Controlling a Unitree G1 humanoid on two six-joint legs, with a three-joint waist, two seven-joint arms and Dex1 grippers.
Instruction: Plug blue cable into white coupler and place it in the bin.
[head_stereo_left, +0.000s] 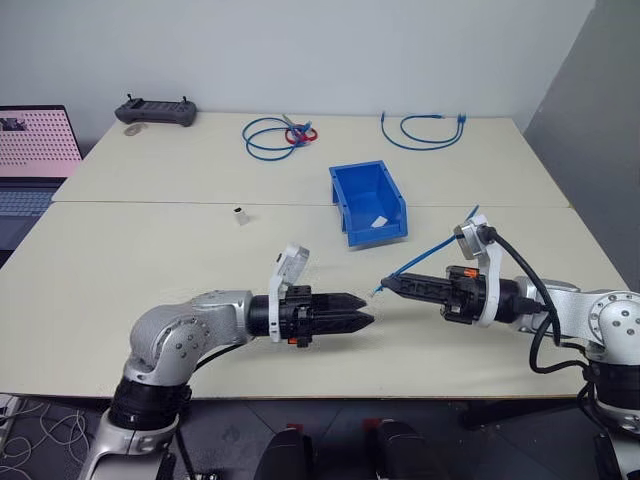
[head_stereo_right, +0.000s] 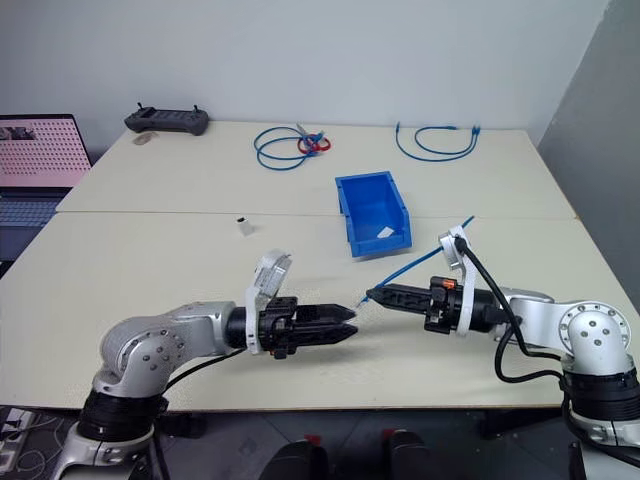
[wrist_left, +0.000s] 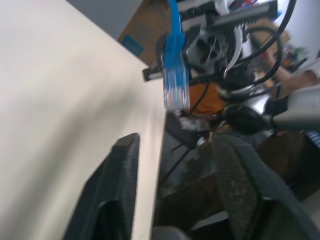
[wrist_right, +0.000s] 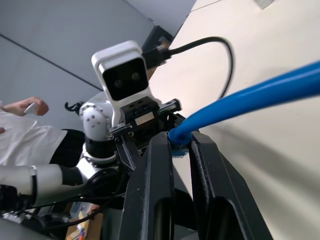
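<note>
Blue cable (head_stereo_left: 425, 252) pinched by the right gripper (head_stereo_left: 386, 283), jaws closed on its plug end!
Left gripper (head_stereo_left: 366, 309) faces it, jaws parted, empty, above the surface (head_stereo_left: 150, 260).

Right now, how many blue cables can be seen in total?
3. One coiled blue cable with a red piece lies at the table's far middle, one looped blue cable far right, and the short blue cable is held in the right claw.

Blue cable (head_stereo_left: 425, 252), bright blue bin (head_stereo_left: 368, 203), white coupler (head_stereo_left: 240, 216), black pincers.
</note>
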